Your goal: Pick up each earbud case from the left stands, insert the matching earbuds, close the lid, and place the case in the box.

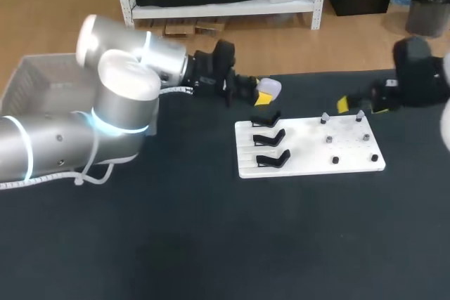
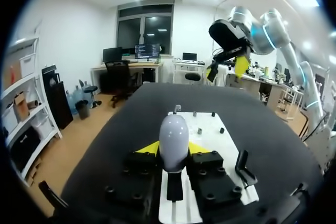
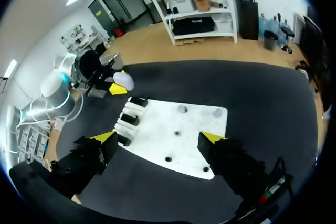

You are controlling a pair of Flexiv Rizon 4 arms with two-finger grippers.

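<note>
My left pincer clamps the pale rounded plastic earbud case beyond a corner of the flat white stand board, presumably presented for loading; my right pincer hangs spread over that board.

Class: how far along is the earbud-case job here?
Done: the three black stands on the white board are empty. In hand: the left gripper is shut on a pale rounded earbud case. Left: filling, closing, placing it in the grey mesh box, whose contents are hidden. The right gripper is open.
</note>
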